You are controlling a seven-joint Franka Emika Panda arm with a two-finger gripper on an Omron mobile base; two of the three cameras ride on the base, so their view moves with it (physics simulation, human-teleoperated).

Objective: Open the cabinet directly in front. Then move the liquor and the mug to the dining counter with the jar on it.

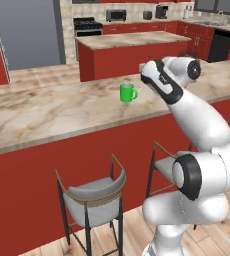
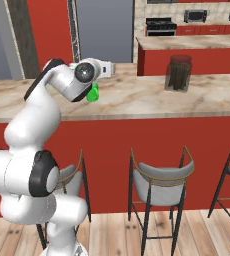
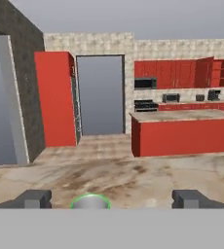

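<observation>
Claw (image 3: 111, 199): jaws spread wide, nothing between them. In the hand view the two dark fingertips (image 3: 33, 198) stand far apart at the bottom edge.

Mug (image 1: 128, 92): upright on the dining counter (image 1: 47, 112), directly below and just ahead of the claw, nearer one fingertip than the other. The hand view shows its green rim and greyish inside between the tips. From the left base view it stands free on the stone, loop handle turned toward the arm. Touching the fingers or just apart: not resolvable, the wrist hides the gap in the right base view.

Handling, judged: small, rigid, light, glazed, so likely slippery on the outside wall. It would tip if nudged sideways at the rim. Best hold is across the body with the fingers clear of the handle, or one finger inside the lip and one outside.

Surroundings: the jar (image 2: 179, 73) stands on the same counter, well off to the claw's side, dark and round, not in the path. Stools (image 2: 162, 182) sit below the counter edge, underneath the arm. Beyond the claw lies the shorter red island (image 3: 182, 133), with wall cabinets (image 3: 182, 73) at the far wall. No liquor bottle identified on this stretch of counter.
</observation>
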